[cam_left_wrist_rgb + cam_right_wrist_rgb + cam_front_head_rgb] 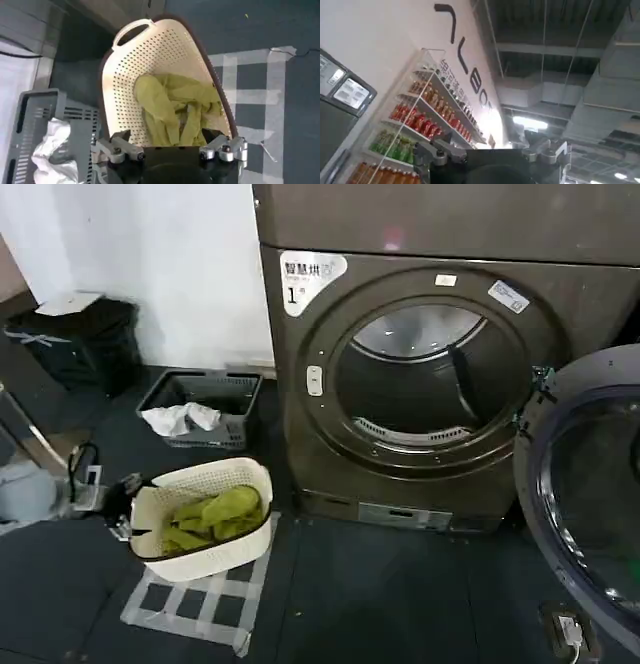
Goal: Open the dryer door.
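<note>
The dryer door stands swung wide open at the right, hinged on the brown-grey machine's right side, its grey inner rim and dark glass facing me. The round drum opening is uncovered and dark inside. My left gripper hangs low at the left, by the near rim of a white perforated basket. In the left wrist view this gripper is open, its fingers spread over the basket. My right gripper is open on nothing and points up at a ceiling and drink shelves.
Green cloth lies in the white basket, which sits on a taped grid. A grey crate with white cloth stands by the wall. A black bin is at far left. A small device lies on the floor under the door.
</note>
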